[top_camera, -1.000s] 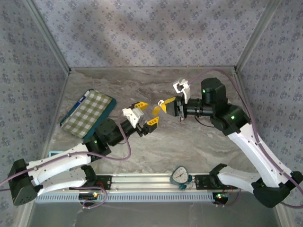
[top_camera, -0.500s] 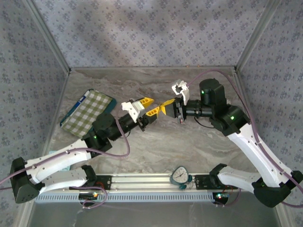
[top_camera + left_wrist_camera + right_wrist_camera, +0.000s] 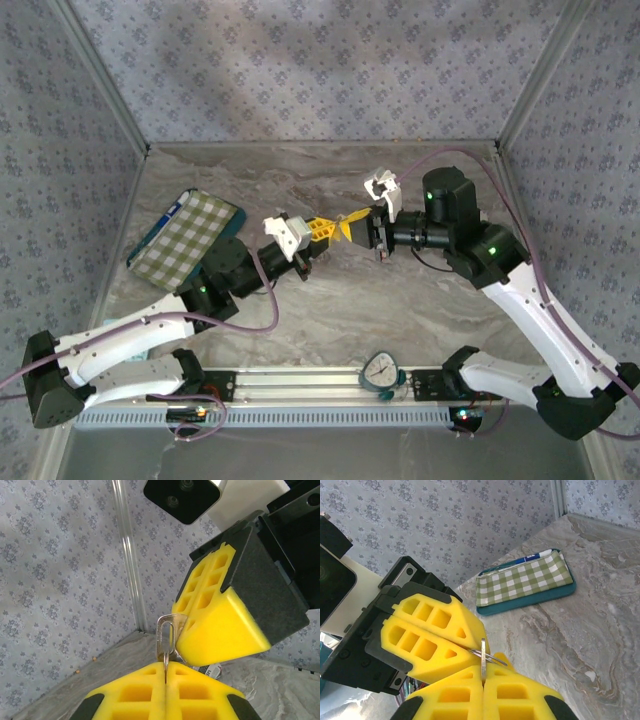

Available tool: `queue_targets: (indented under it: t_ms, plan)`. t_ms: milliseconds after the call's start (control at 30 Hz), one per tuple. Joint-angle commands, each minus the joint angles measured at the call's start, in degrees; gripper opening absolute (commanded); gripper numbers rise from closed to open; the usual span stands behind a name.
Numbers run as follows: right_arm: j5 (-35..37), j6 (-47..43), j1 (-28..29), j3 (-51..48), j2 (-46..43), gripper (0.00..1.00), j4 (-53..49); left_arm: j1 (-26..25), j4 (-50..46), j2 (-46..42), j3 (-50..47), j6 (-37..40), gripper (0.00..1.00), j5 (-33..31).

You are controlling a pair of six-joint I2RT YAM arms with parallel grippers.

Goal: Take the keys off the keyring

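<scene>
Keys I can't tell apart — just a silvery loop (image 3: 160, 637), pinched by left gripper (image 3: 165, 674) and right gripper (image 3: 483, 679); checked pouch (image 3: 525, 582) behind.

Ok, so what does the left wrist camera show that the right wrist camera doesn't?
The left wrist view gives the wall corner and the camera housing above the right claw. The right wrist view gives the checked pouch lying on the marble table, and the left claw seen from the front. Both share the two shut yellow claws meeting tip to tip, each pinching a thin silvery metal piece between them. Whether that is key or ring, I cannot tell.
</scene>
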Motion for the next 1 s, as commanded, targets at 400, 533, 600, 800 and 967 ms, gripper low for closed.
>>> queue_targets:
  t_ms: [400, 533, 600, 800, 967]
  plan:
    - [-0.80, 1.65, -1.40, -1.26, -0.94, 0.00, 1.77, -0.17, 3.94, -5.26, -3.20, -1.87, 0.01, 1.85]
    - [-0.86, 0.84, -1.38, -0.06, -1.06, 0.00, 1.12, -0.17, 3.55, -6.99, -6.17, -3.55, 0.34, -0.19]
    - [-0.97, 0.58, -1.42, 0.42, -0.85, 0.00, 0.71, -0.17, 3.20, -8.10, -7.46, -3.94, 0.44, -0.94]
    - [-1.12, 0.54, -1.30, 0.46, -1.03, 0.00, 0.63, -0.17, 2.32, -9.03, -8.68, -3.66, 0.56, -2.34]
    - [-1.23, 0.57, -1.25, 1.11, -0.81, 0.00, 0.48, -0.17, 4.11, -7.70, -9.07, -2.33, 0.66, -3.00]
